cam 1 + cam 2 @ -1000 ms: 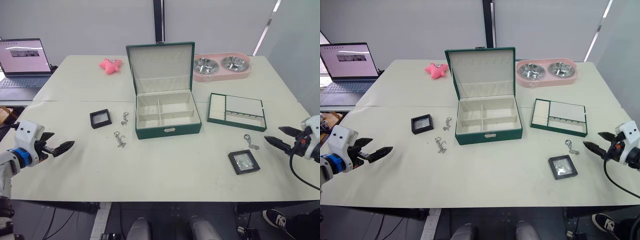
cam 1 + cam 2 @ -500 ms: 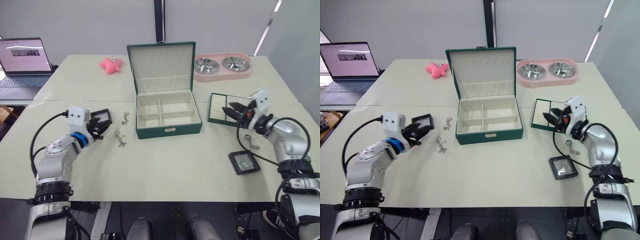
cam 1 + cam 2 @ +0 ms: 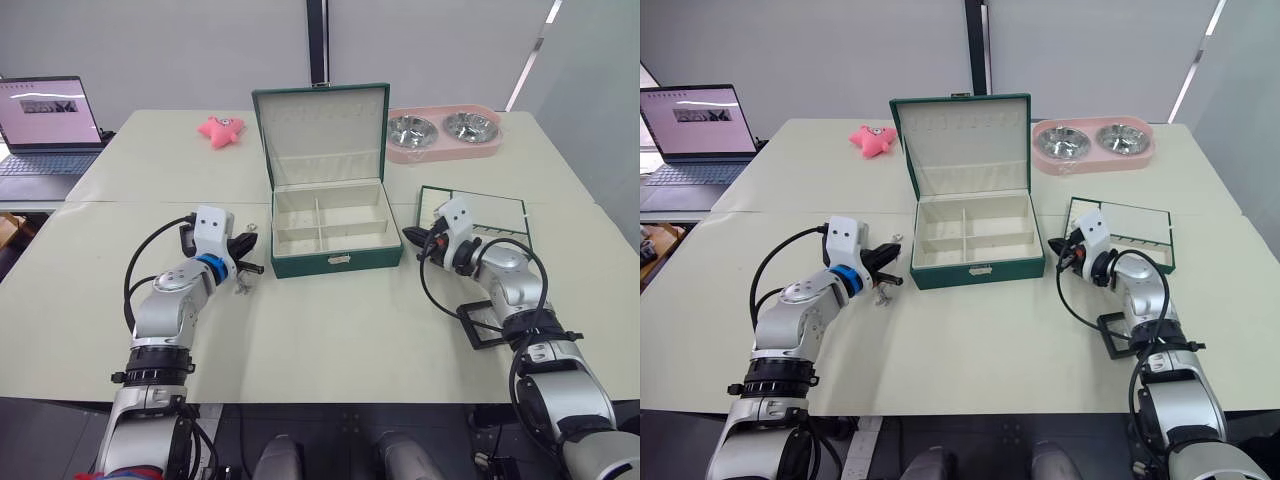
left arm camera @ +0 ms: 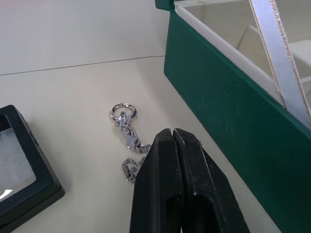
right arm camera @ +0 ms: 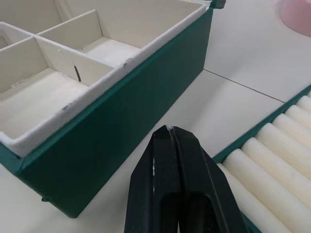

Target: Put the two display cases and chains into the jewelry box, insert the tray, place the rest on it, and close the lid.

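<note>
The dark green jewelry box (image 3: 337,262) stands mid-table with its lid (image 3: 322,125) upright, its compartments bare. My left gripper (image 4: 173,132) is shut on nothing, just above a silver chain (image 4: 127,140) at the box's left end. A second chain (image 3: 896,240) lies a little in front of it. The small display case (image 4: 19,167) sits beside the first chain. My right gripper (image 5: 169,128) is also shut and empty, between the box's right end and the tray (image 3: 492,212). The larger display case (image 3: 477,322) lies partly under my right forearm.
A laptop (image 3: 45,120) sits at the far left. A pink star toy (image 3: 221,130) lies behind the box on the left. A pink stand with two steel bowls (image 3: 445,132) is at the back right.
Both arms swung in from the table's outer sides to the two ends of the box. Both grippers went from open to shut.
</note>
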